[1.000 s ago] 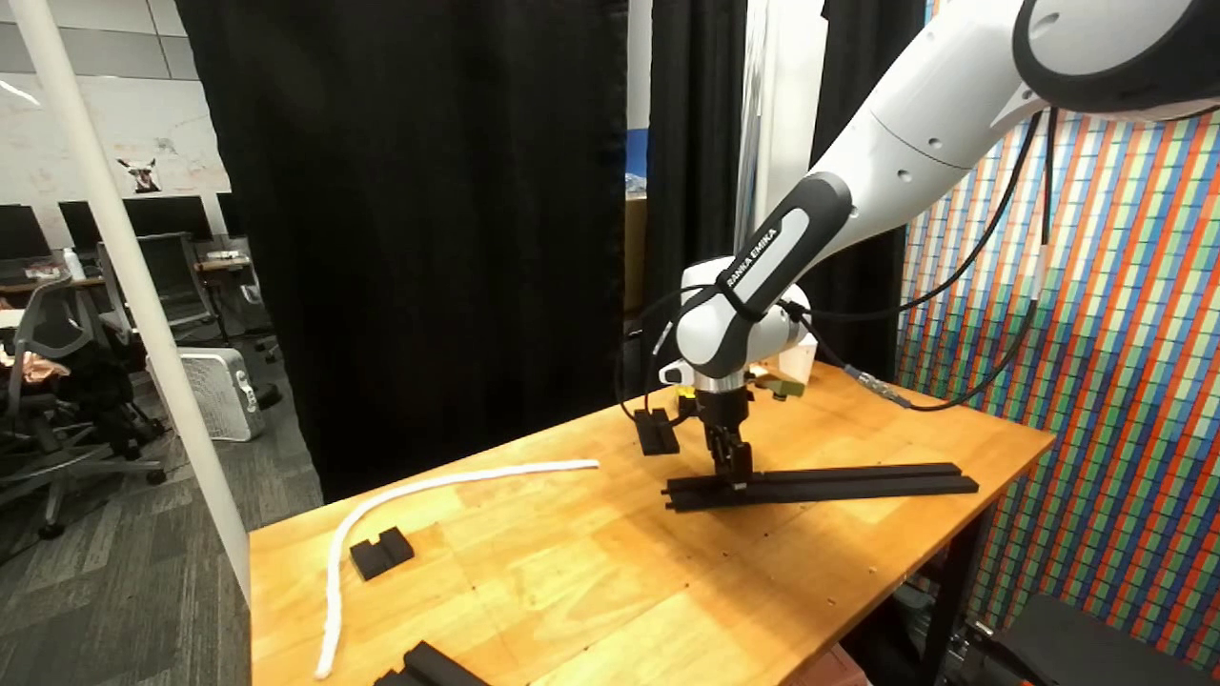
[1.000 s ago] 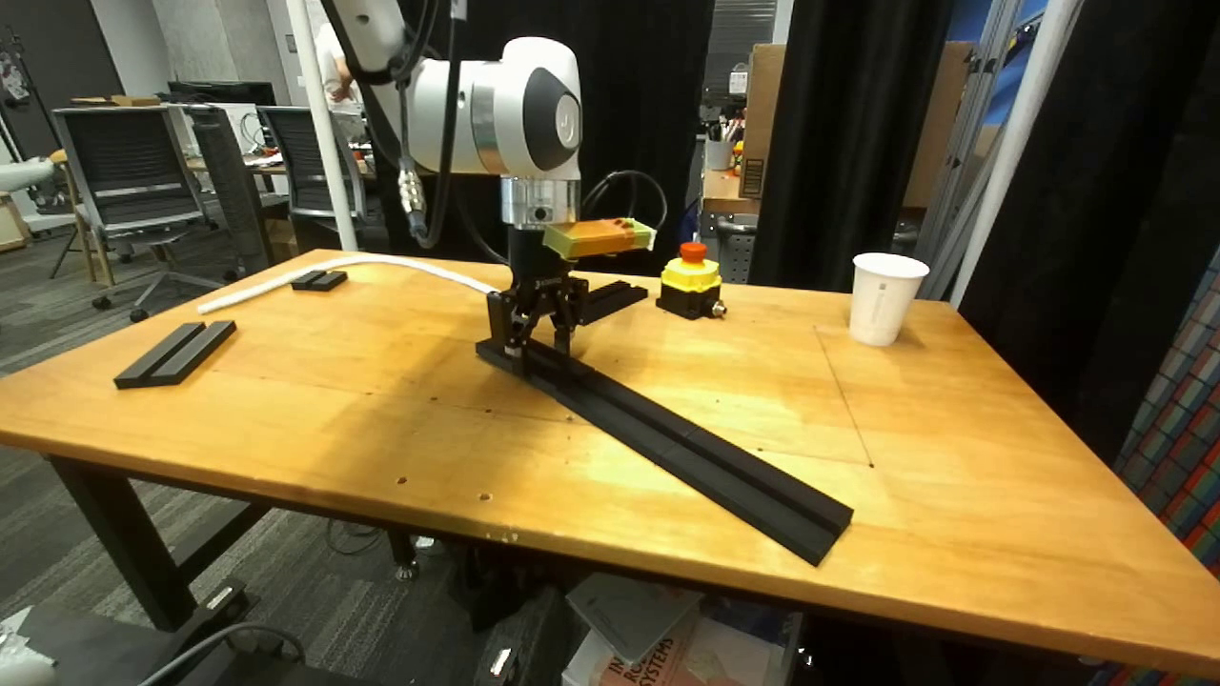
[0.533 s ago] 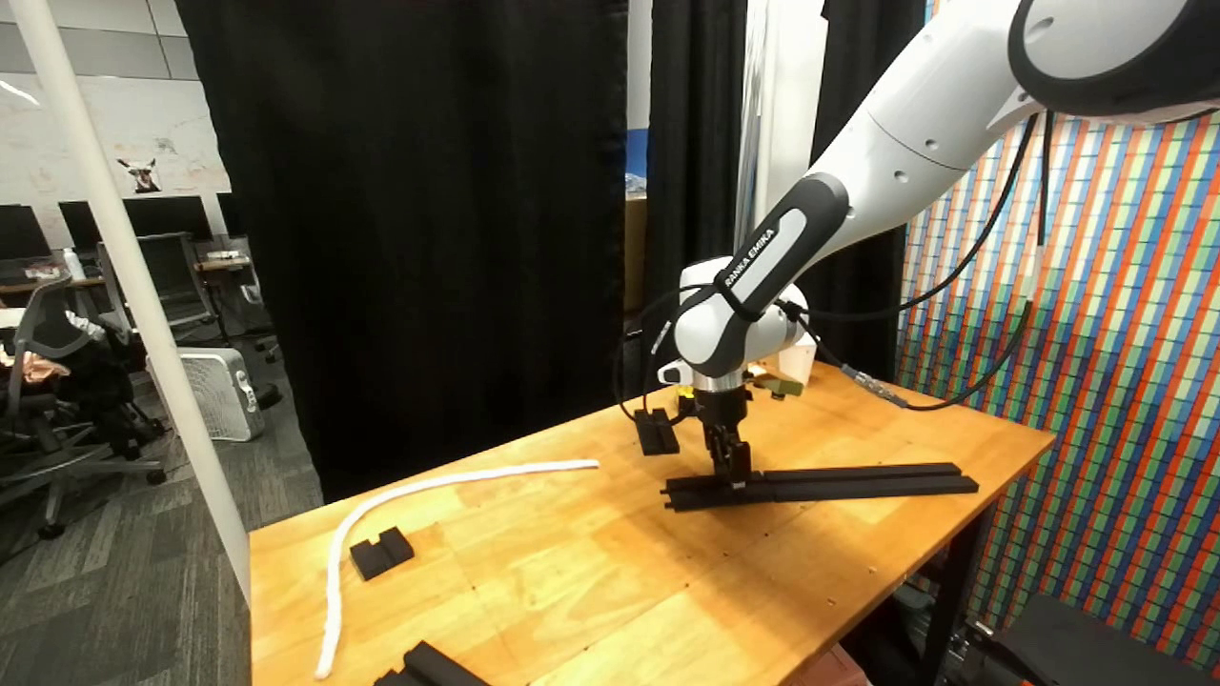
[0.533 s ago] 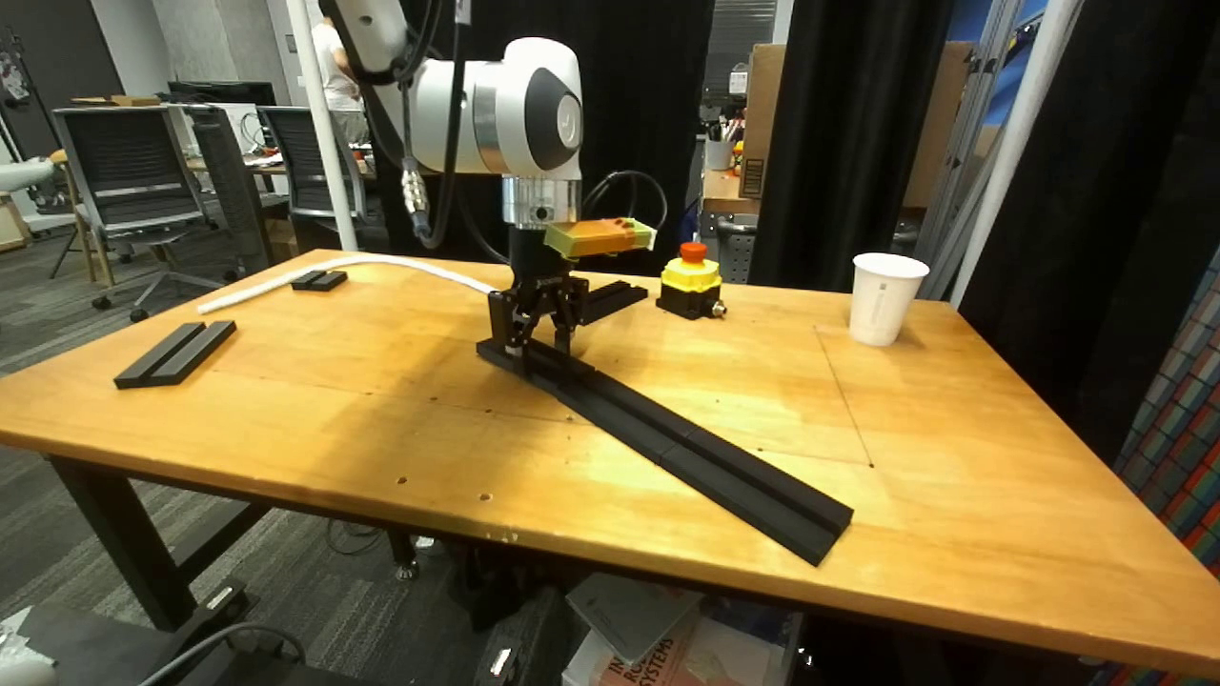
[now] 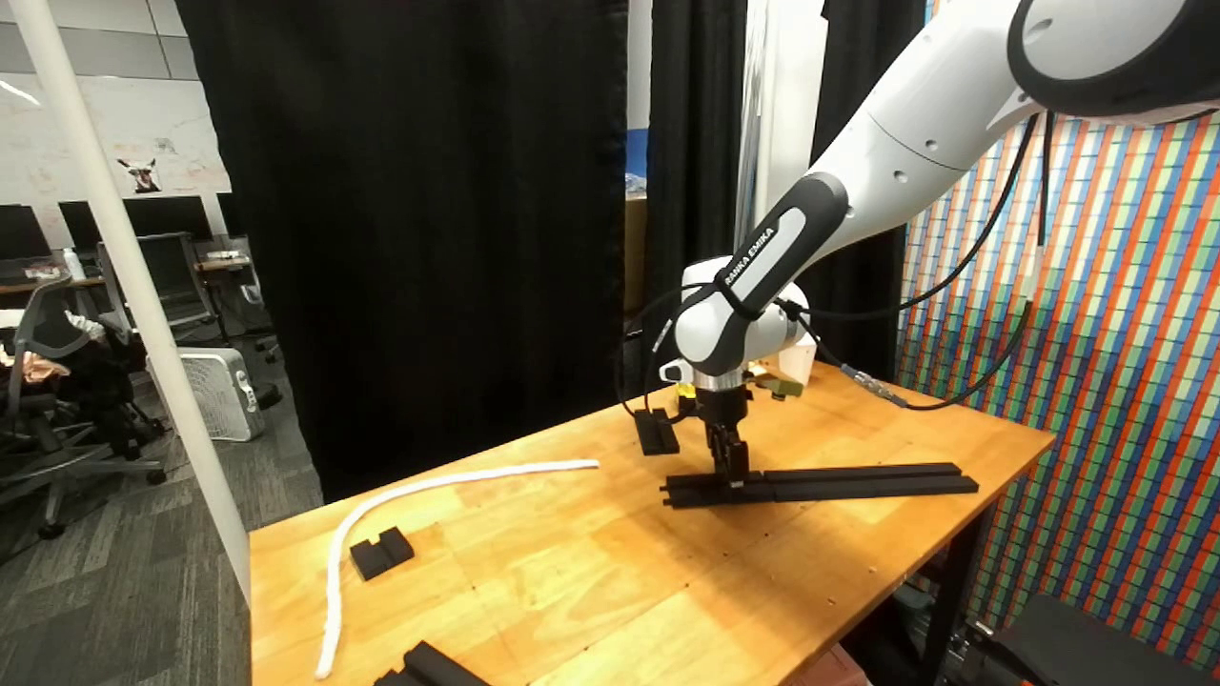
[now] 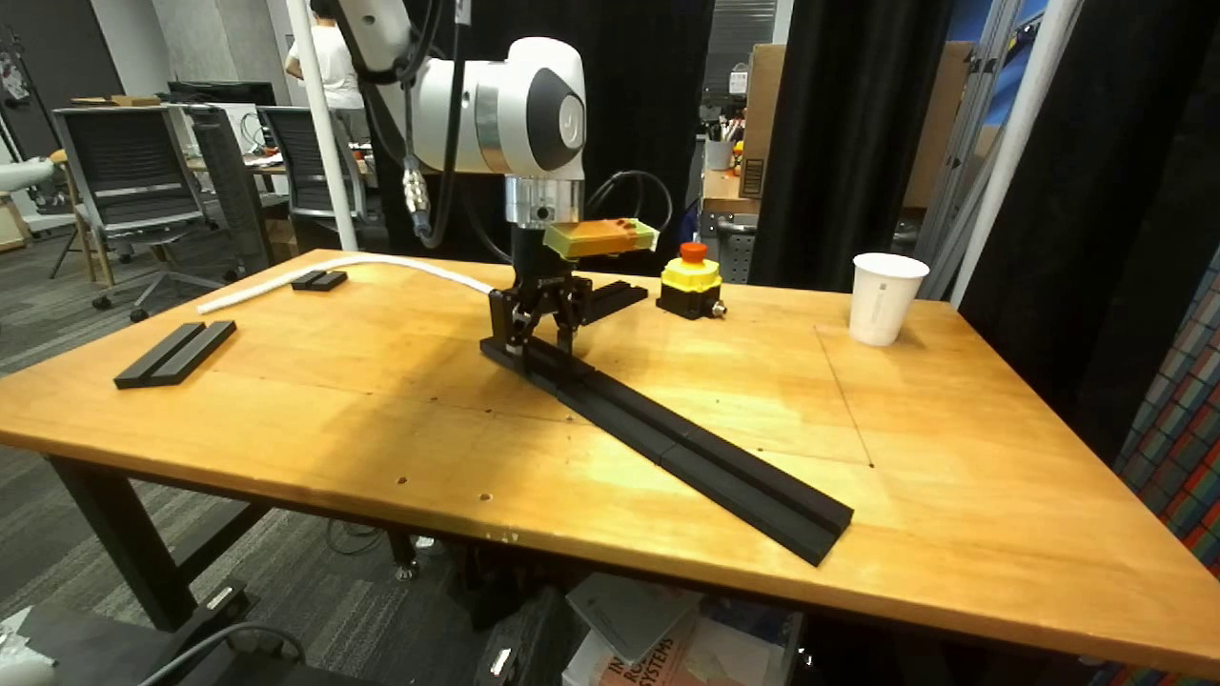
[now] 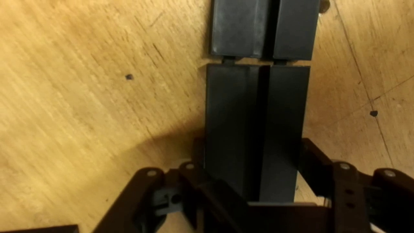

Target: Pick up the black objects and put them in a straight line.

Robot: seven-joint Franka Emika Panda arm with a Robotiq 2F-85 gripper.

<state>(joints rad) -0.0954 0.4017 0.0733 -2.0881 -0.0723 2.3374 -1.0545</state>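
Several matte black grooved bars lie end to end in a row on the table. The end bar [image 7: 233, 106] is between the fingers of my gripper [image 7: 252, 152] in the wrist view, a finger against each long side. It lies low at the table. A narrow gap with small black tabs separates it from the middle bar [image 7: 239, 29]. In an exterior view the gripper [image 6: 540, 345] stands over the row's far end; the middle bar [image 6: 620, 410] and the near bar [image 6: 753, 486] follow in line. Another exterior view shows the gripper [image 5: 732, 481] and the end bar [image 5: 694, 493].
A grooved black piece [image 6: 176, 354] lies at the table's left, with a short black block [image 6: 319, 280] and white tube [image 6: 381, 259] behind. Another black piece [image 5: 656, 432] lies behind the gripper. A yellow-red button [image 6: 691, 278] and white paper cup [image 6: 884, 297] stand at the back.
My gripper and the end bar have shifted together very slightly toward the back of the table. The other bars have not moved. A person has come into view in the background.
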